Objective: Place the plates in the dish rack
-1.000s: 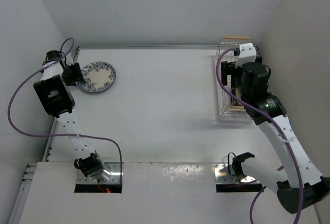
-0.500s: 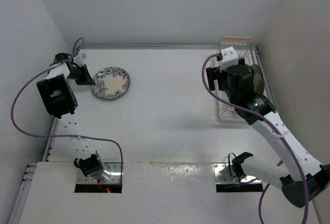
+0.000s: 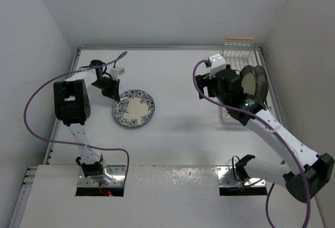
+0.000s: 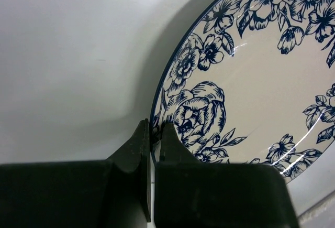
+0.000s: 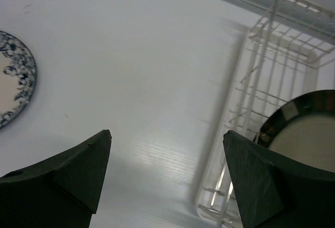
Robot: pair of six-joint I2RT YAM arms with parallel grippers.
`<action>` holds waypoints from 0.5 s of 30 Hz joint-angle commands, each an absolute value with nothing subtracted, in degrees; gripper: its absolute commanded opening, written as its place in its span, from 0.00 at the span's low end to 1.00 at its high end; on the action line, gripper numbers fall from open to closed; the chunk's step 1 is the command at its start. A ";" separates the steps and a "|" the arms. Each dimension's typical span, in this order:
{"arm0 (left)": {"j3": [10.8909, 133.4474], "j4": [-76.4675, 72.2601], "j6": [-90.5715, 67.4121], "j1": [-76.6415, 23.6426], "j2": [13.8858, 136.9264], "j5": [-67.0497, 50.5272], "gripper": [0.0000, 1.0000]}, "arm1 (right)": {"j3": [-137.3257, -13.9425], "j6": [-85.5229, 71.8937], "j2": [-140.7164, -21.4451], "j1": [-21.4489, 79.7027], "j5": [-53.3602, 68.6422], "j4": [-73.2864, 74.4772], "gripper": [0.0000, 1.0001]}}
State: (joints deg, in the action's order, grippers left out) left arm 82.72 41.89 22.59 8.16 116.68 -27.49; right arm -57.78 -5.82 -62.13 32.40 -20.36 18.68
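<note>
The white plate with the blue floral pattern (image 3: 134,108) (image 4: 251,81) is left of the table's middle. My left gripper (image 3: 114,96) (image 4: 155,126) is shut on its upper-left rim, one finger on each face of the edge. It also shows at the left edge of the right wrist view, floral plate (image 5: 13,81). The white wire dish rack (image 3: 242,55) (image 5: 272,44) stands at the far right. Two dark-rimmed plates (image 3: 249,81) stand upright in it, one of them (image 5: 309,133) showing in the right wrist view. My right gripper (image 5: 167,133) hangs open and empty over bare table just left of the rack.
White walls close the table in on the left, back and right. A metal rail (image 3: 63,112) runs down the left edge. Purple cables (image 3: 36,107) loop off both arms. The arm bases (image 3: 99,178) sit at the near edge.
My left gripper shut on the floral plate's rim and carried it right and nearer. My right arm drew back left out of the rack, uncovering the two standing plates.
</note>
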 commanded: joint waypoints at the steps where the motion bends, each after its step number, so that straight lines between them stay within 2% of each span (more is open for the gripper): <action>1: 77.79 44.38 31.72 4.58 115.15 -19.60 0.00 | -55.91 -10.89 -64.76 34.01 -15.13 13.19 0.86; 6: 73.22 46.49 35.24 -0.08 109.09 -22.23 0.00 | -56.34 -19.92 -71.62 35.86 -11.87 7.57 0.86; 15: 71.46 49.39 36.39 -3.34 102.58 -32.33 0.00 | -58.53 -30.67 -90.85 39.28 9.30 0.88 0.84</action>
State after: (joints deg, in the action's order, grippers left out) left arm 71.26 49.36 32.86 -2.81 107.61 -29.12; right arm -56.31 -25.76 -86.72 37.91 -0.69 5.54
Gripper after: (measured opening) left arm 0.045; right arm 0.842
